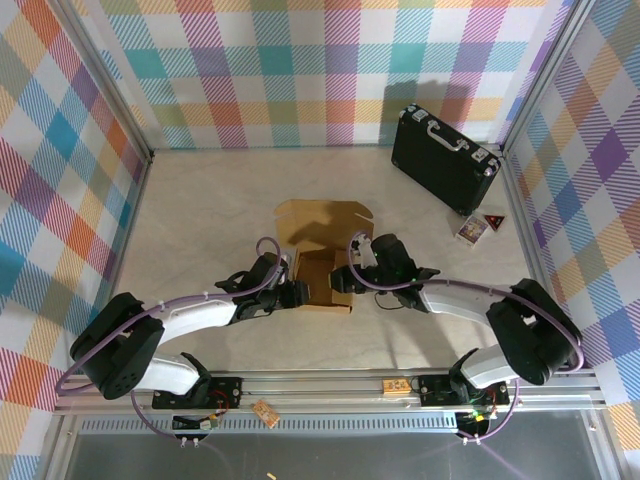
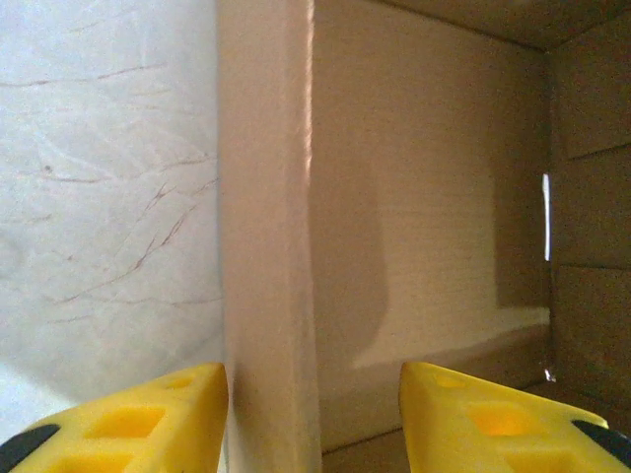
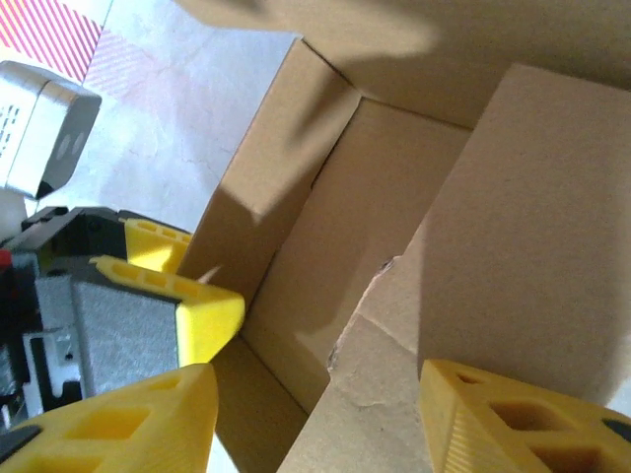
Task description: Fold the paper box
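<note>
The paper box (image 1: 322, 240) is brown cardboard, partly folded in the middle of the table, with its back flaps lying flat and the near walls raised. My left gripper (image 1: 296, 295) is at the box's near left wall. In the left wrist view that gripper (image 2: 314, 370) is open, its jaws straddling the upright wall edge (image 2: 266, 246), which lies against the left finger (image 2: 148, 424). My right gripper (image 1: 345, 278) reaches in from the right. It (image 3: 317, 370) is open around a creased inner flap (image 3: 394, 394), and the left arm's yellow finger (image 3: 202, 310) shows just outside the far wall.
A black hard case (image 1: 445, 160) with silver trim stands at the back right. Two small packets (image 1: 472, 229) lie in front of it. Checked walls enclose the white table (image 1: 200, 210), and a metal rail (image 1: 330, 385) runs along the near edge.
</note>
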Controlling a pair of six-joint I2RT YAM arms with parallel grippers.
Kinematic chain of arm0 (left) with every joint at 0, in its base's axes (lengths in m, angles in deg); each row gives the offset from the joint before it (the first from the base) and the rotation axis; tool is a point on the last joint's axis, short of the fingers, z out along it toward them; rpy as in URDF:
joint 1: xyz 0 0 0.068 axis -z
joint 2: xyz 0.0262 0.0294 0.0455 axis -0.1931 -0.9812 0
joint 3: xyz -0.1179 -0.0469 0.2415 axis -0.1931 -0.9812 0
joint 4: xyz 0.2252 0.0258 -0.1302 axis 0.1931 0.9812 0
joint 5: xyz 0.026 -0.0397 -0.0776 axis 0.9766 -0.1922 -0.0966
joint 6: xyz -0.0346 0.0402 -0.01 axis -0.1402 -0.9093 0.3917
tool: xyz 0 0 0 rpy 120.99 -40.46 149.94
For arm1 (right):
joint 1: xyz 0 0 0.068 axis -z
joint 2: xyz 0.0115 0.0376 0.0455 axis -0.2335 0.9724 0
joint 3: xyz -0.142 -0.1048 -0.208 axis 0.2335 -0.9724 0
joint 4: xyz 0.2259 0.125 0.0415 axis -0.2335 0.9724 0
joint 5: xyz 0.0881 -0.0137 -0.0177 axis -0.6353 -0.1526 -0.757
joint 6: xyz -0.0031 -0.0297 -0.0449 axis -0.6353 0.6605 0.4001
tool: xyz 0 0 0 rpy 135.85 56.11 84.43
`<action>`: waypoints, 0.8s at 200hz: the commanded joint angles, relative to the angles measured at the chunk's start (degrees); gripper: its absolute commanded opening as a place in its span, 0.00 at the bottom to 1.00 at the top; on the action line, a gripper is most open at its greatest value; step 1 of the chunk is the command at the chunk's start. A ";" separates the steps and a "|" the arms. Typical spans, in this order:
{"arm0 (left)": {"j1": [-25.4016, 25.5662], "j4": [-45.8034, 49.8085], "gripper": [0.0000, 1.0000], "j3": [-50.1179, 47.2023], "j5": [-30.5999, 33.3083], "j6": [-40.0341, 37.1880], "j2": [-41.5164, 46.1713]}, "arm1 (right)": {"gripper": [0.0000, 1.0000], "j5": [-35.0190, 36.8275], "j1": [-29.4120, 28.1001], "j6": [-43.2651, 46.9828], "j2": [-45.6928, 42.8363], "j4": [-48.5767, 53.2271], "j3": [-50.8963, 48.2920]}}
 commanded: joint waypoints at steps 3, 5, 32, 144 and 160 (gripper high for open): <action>0.67 2.66 0.50 -0.07 2.04 1.36 2.09 | 0.59 0.93 -0.43 4.49 -4.29 5.83 1.00; 0.66 2.68 0.49 -0.07 2.11 1.34 2.18 | 0.59 0.93 -0.46 4.67 -4.55 6.04 1.05; 0.67 3.19 0.49 -0.24 2.69 1.74 2.77 | 0.64 0.13 -0.36 7.58 -8.89 8.50 1.07; 0.69 3.16 0.49 0.02 2.95 1.60 2.14 | 0.53 28.26 6.60 2.86 -35.84 23.91 -11.40; 0.75 3.16 0.49 0.02 3.04 1.64 2.18 | 0.49 27.48 9.13 0.87 -36.15 24.79 -12.56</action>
